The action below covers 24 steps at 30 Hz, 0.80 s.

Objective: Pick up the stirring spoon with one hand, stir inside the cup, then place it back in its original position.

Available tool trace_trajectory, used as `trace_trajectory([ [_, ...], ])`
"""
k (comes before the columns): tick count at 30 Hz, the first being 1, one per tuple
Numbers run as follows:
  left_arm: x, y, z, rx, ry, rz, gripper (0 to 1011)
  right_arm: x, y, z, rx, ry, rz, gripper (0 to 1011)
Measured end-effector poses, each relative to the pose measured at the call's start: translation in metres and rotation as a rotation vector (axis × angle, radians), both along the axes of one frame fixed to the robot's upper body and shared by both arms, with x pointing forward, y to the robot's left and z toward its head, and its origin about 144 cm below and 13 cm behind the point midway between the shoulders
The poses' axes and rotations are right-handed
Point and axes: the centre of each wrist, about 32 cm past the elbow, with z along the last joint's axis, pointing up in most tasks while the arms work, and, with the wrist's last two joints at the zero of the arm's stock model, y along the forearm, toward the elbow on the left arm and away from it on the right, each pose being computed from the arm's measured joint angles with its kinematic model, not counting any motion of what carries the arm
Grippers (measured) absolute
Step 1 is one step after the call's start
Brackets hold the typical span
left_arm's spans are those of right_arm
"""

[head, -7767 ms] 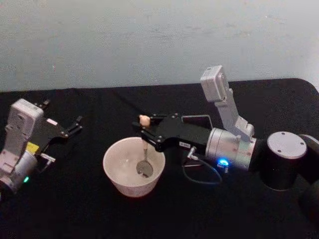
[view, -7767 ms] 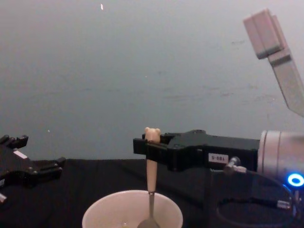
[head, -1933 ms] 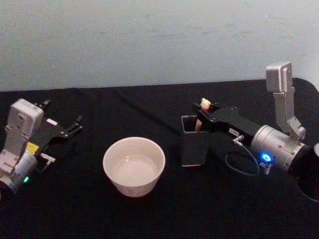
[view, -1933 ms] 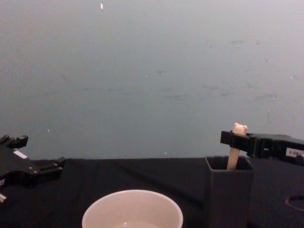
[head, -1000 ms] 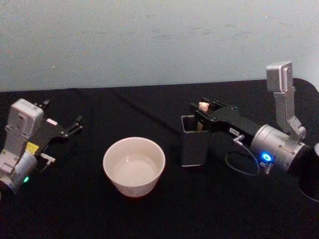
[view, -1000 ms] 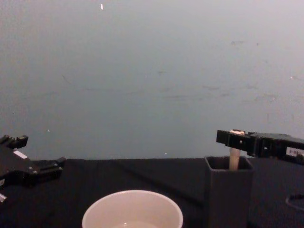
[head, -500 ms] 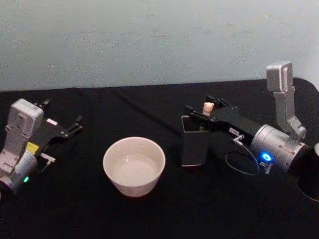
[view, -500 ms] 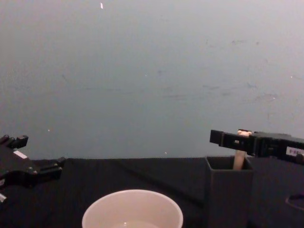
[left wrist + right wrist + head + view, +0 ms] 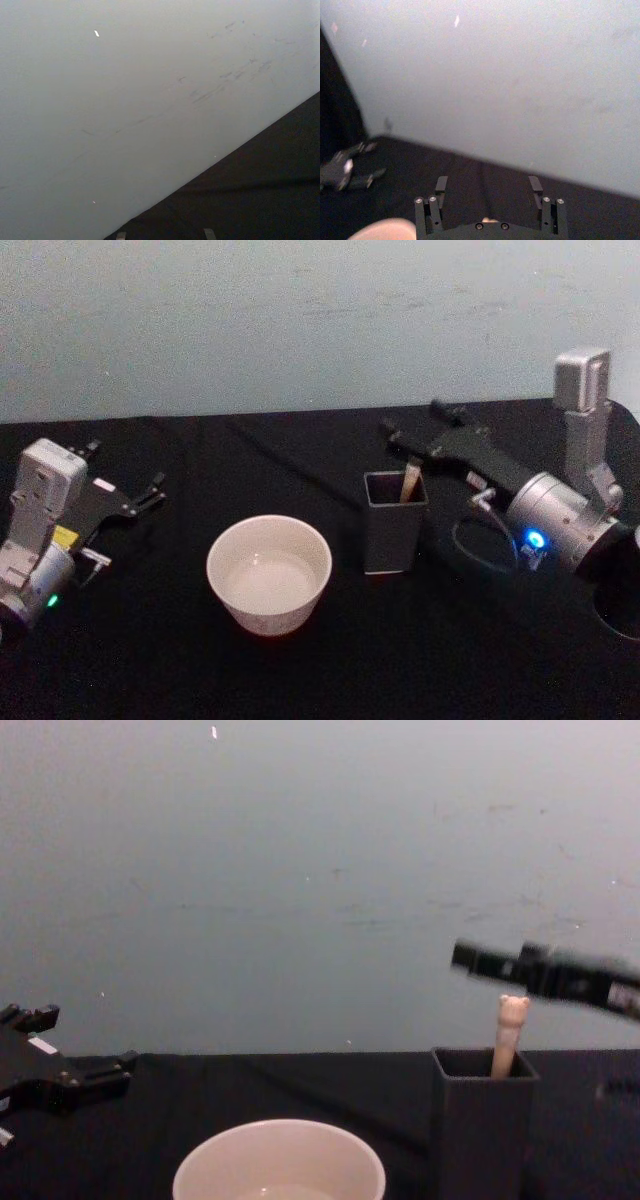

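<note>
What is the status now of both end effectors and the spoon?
Right end effector open, above the holder. Stirring spoon stands in holder, free. Left end effector parked at table's left, open. Nothing in the way.

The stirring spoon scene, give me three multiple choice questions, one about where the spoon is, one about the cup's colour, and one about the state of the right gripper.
1. Where is the stirring spoon?
A. Lying in the cup
B. Standing in the dark grey holder
C. Flat on the table

2. What colour is the cup?
A. Cream-white
B. Red
C. Dark grey

3. What is the state of the right gripper?
A. Shut on the spoon
B. Shut on the cup rim
C. Open, above the holder, clear of the spoon

Answers: 1 B, the chest view shows the bear-topped handle sticking up out of the holder. 2 A, the head view shows a pale round cup on the black table. 3 C, the right wrist view shows its fingers spread with nothing between them.
</note>
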Motion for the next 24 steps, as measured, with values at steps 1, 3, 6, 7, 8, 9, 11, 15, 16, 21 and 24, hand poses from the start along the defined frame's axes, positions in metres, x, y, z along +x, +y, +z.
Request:
trace_trajectory([
  [1, 0.000, 0.000, 0.000, 0.000, 0.000, 0.000, 1001, 0.000, 0.001, 0.001, 0.010, -0.017, -0.019, 1002],
  [3, 0.000, 0.000, 0.000, 0.000, 0.000, 0.000, 1001, 0.001, 0.003, 0.005, 0.041, -0.075, -0.085, 1002],
  [6, 0.000, 0.000, 0.000, 0.000, 0.000, 0.000, 1001, 0.003, 0.008, 0.008, 0.057, -0.148, -0.199, 1002],
  [7, 0.000, 0.000, 0.000, 0.000, 0.000, 0.000, 1001, 0.004, 0.008, 0.008, 0.053, -0.162, -0.230, 1002],
  [8, 0.000, 0.000, 0.000, 0.000, 0.000, 0.000, 1001, 0.005, 0.009, 0.008, 0.050, -0.172, -0.256, 1002],
  [9, 0.000, 0.000, 0.000, 0.000, 0.000, 0.000, 1001, 0.007, 0.009, 0.007, 0.037, -0.183, -0.305, 1002],
  [11, 0.000, 0.000, 0.000, 0.000, 0.000, 0.000, 1001, 0.008, 0.009, 0.004, 0.019, -0.182, -0.345, 1002],
  [15, 0.000, 0.000, 0.000, 0.000, 0.000, 0.000, 1001, 0.011, 0.005, -0.010, -0.043, -0.153, -0.406, 1002],
  [16, 0.000, 0.000, 0.000, 0.000, 0.000, 0.000, 1001, 0.011, 0.005, -0.013, -0.055, -0.144, -0.412, 1000],
  [21, 0.000, 0.000, 0.000, 0.000, 0.000, 0.000, 1001, 0.008, 0.003, -0.037, -0.120, -0.076, -0.429, 1000],
  [24, 0.000, 0.000, 0.000, 0.000, 0.000, 0.000, 1001, 0.006, 0.003, -0.048, -0.139, -0.042, -0.434, 1002],
])
